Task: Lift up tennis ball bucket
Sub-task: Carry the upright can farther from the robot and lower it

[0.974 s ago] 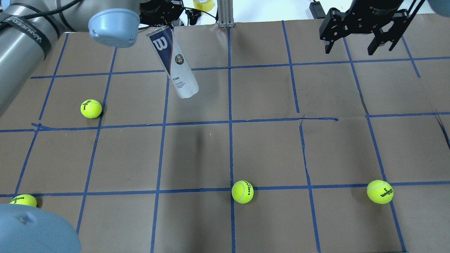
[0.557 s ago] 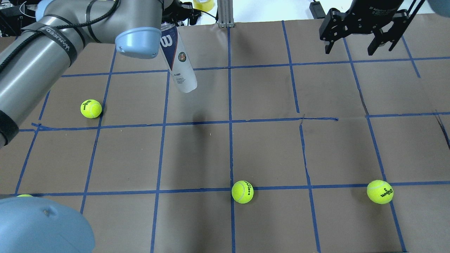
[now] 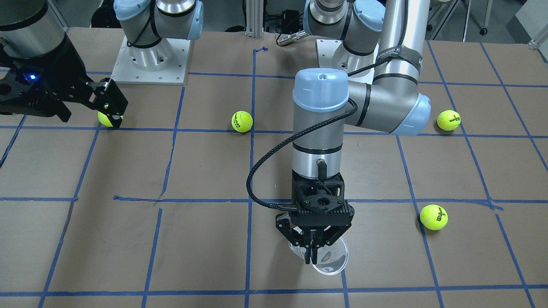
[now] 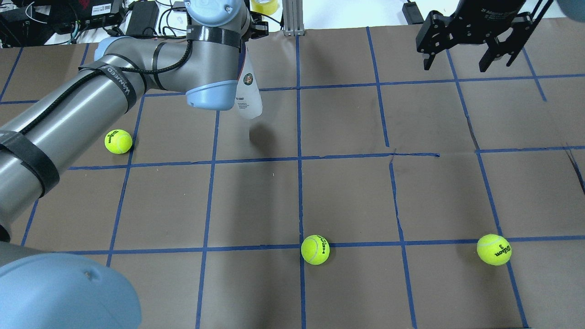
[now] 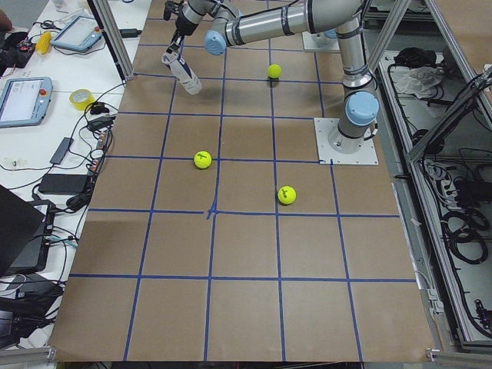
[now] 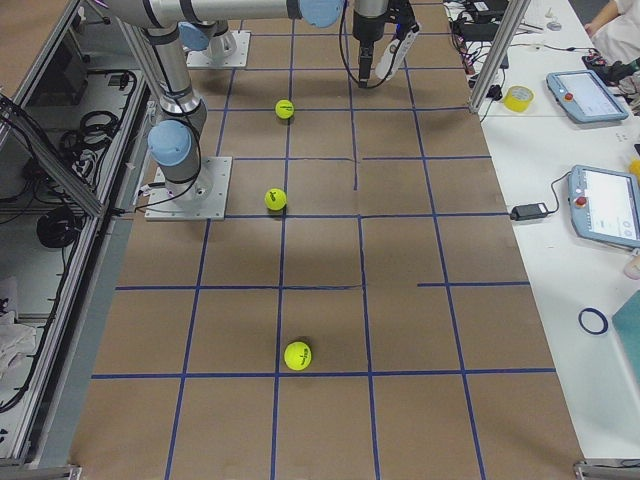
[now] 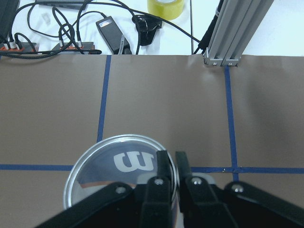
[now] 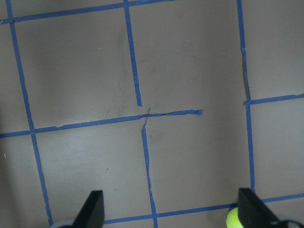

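The tennis ball bucket [image 4: 249, 93] is a clear can with a white and navy label. It hangs off the table at the far left-centre, close to upright. My left gripper [image 3: 311, 252] is shut on its rim, one finger inside and one outside, as the left wrist view [image 7: 171, 160] shows. The can's open mouth [image 7: 118, 164] lies under the fingers, and shows in the front view. My right gripper [image 4: 461, 57] is open and empty above the far right of the table, its fingers [image 8: 92, 211] wide apart.
Yellow-green tennis balls lie on the brown paper: one at the left [image 4: 118, 141], one near centre [image 4: 315, 249], one at the near right [image 4: 494, 249]. An aluminium post [image 4: 292, 18] stands at the far edge. Cables and a tape roll [image 7: 166, 7] lie beyond it.
My left arm has swung over the can. The can has turned from slanted toward upright and its lower end has moved toward the far edge. The right arm has not moved.
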`<state>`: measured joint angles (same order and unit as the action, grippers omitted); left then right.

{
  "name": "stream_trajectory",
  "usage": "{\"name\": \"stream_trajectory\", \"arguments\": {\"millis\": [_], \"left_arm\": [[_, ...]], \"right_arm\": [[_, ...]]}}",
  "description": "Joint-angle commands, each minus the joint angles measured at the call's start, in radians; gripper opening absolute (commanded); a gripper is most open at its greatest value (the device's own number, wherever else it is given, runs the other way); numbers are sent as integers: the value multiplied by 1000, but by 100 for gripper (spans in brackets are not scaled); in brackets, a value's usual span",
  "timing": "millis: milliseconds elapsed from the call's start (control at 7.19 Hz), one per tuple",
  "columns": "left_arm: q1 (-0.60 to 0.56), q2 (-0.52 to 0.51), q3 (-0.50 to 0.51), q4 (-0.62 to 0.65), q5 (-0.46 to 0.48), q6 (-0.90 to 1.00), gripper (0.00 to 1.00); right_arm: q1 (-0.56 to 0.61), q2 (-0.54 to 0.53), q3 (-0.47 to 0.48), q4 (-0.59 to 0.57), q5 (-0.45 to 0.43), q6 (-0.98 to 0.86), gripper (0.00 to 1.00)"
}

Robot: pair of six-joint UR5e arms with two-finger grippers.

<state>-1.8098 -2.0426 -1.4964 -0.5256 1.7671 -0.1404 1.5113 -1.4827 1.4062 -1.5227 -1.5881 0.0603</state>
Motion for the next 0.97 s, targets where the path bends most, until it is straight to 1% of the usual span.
{"name": "stream_trajectory", "arguments": {"millis": [0, 139, 557, 835], "left_arm": [[-32, -2, -50, 117, 31, 21, 0], [-34, -2, -89, 190, 29, 48, 0], [-37, -16, -104, 226, 26, 97, 0], [-45, -22, -104, 226, 18, 87, 0]], "right_arm": [[0, 1, 0, 1, 0, 0, 100], [0, -1, -1, -1, 2, 0, 100], [0, 1, 0, -1, 3, 1, 100], [-2, 1, 0, -1, -1, 0, 100]]}}
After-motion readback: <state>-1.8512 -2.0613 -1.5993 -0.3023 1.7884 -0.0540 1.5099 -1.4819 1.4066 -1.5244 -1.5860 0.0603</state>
